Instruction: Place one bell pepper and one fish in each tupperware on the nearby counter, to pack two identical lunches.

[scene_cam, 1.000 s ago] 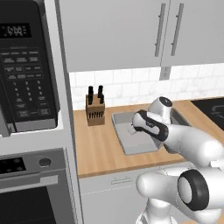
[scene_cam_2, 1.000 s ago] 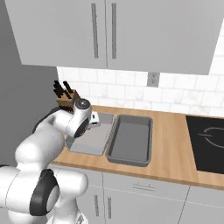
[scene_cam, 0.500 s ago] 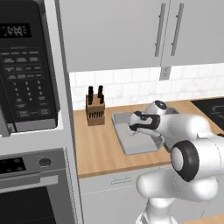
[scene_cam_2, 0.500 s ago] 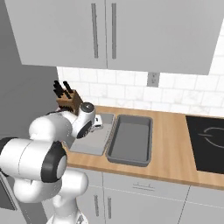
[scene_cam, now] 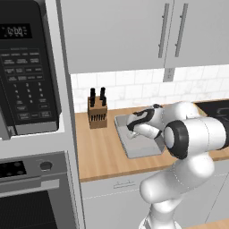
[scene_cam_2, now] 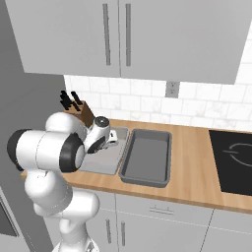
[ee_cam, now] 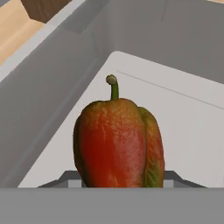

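A glossy red bell pepper [ee_cam: 118, 144] with a green stem stands upright between my fingers in the hand view, just above the pale floor of the lighter tupperware [ee_cam: 188, 118]. My gripper [scene_cam: 130, 128] [scene_cam_2: 112, 137] is shut on the pepper. It hangs low over the lighter tupperware [scene_cam: 123, 142] [scene_cam_2: 104, 161], toward that tray's left half. The darker tupperware [scene_cam_2: 146, 158] lies right beside it on the counter [scene_cam: 96, 150] [scene_cam_2: 192, 167], with nothing in it. The fish is out of view.
A wooden knife block [scene_cam: 97, 112] [scene_cam_2: 80, 110] stands behind the lighter tray's left end. A microwave [scene_cam: 27, 67] above an oven [scene_cam: 36, 192] bounds the counter on the left. A black cooktop [scene_cam_2: 235, 160] lies at the right, and wall cabinets hang overhead.
The arm's elbow has risen. The hand, still holding the pepper, has shifted only slightly over the lighter tray.
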